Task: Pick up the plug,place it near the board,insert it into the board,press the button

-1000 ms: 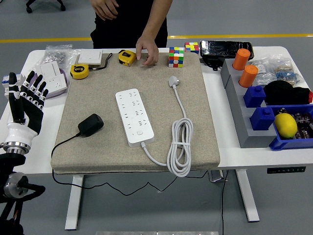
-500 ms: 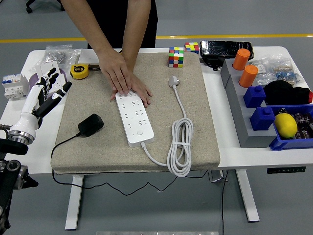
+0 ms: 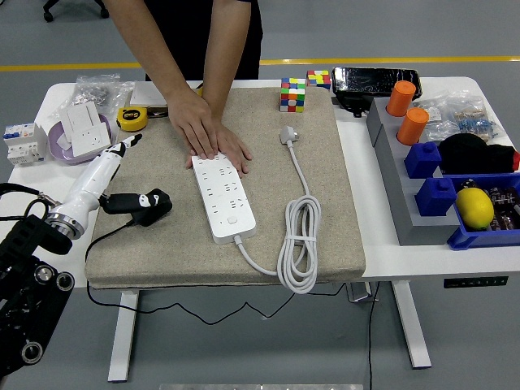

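**Head view: left hand reaching at the plug, person bracing the board**

Head view: the left hand (image 3: 110,175) is coming in from the lower left over the beige mat (image 3: 325,162), fingers loosely spread and gripping nothing, thumb lying toward the black plug (image 3: 150,206) and about touching it (contact is hard to call at this angle). The plug is sitting on the mat's left side, its black cord (image 3: 101,244) trailing off the mat's front edge. The white board (image 3: 223,193) is lying mid-mat to the right of the plug, close by but apart from it, long axis running away from the robot. The person's hands (image 3: 207,132), reaching from the far side, are pressing flat, one over the other, on the board's far end. The board's own white cable (image 3: 299,244) is looping in a coil on its right, its white plug end (image 3: 288,134) lying near the mat's far side. Right hand is not showing. A yellow tape measure (image 3: 132,119) is sitting beyond the mat's far-left corner.
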